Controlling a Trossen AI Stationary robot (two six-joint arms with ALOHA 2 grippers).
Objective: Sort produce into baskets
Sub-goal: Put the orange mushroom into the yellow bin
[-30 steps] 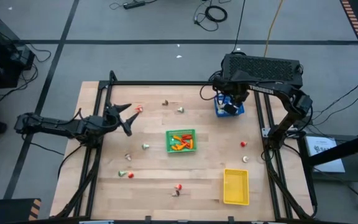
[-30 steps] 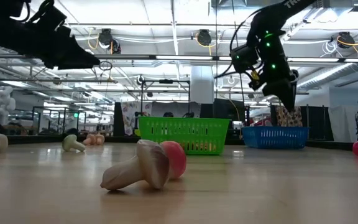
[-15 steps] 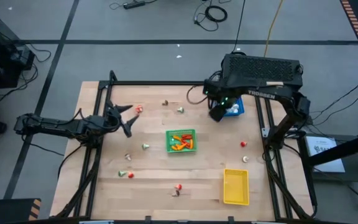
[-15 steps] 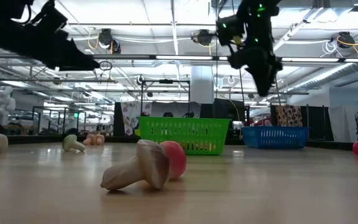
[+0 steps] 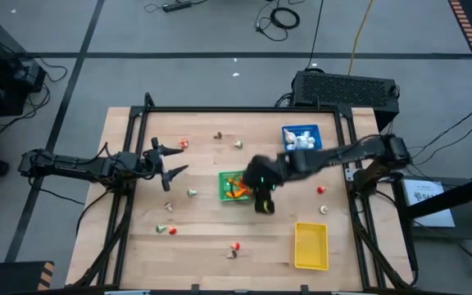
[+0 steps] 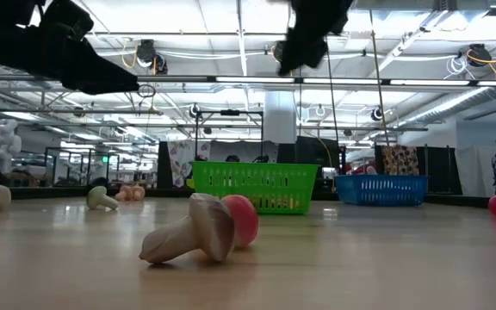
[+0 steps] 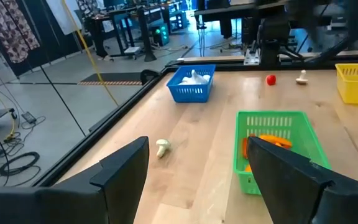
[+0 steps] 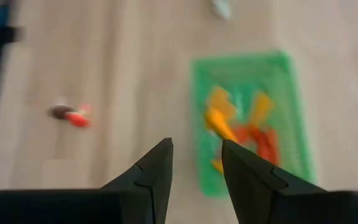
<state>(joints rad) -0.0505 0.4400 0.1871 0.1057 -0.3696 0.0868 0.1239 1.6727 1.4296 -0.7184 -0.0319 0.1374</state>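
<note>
The green basket (image 5: 238, 185) stands mid-table and holds orange and red pieces; it also shows in the right wrist view (image 8: 247, 124) and the left wrist view (image 7: 272, 149). The blue basket (image 5: 301, 138) at the far right holds white pieces. The yellow basket (image 5: 310, 245) stands near right. Small produce pieces lie scattered on the table, among them a red one (image 5: 183, 143) and a mushroom (image 6: 188, 232). My right gripper (image 5: 265, 205) hovers just right of the green basket, open and empty (image 8: 194, 149). My left gripper (image 5: 166, 164) hovers at the left, open and empty (image 7: 197, 149).
Loose pieces lie at the far side (image 5: 238, 145), left of the green basket (image 5: 191, 192), near left (image 5: 167, 230), near middle (image 5: 233, 249) and right (image 5: 321, 190). A black frame (image 5: 220, 109) borders the table. Bare wood lies between the green and yellow baskets.
My right gripper has swung from above the blue basket at the far right toward the table's near and left side, ending beside the green basket's right edge. My left gripper has turned a little in place. No piece or basket has moved.
</note>
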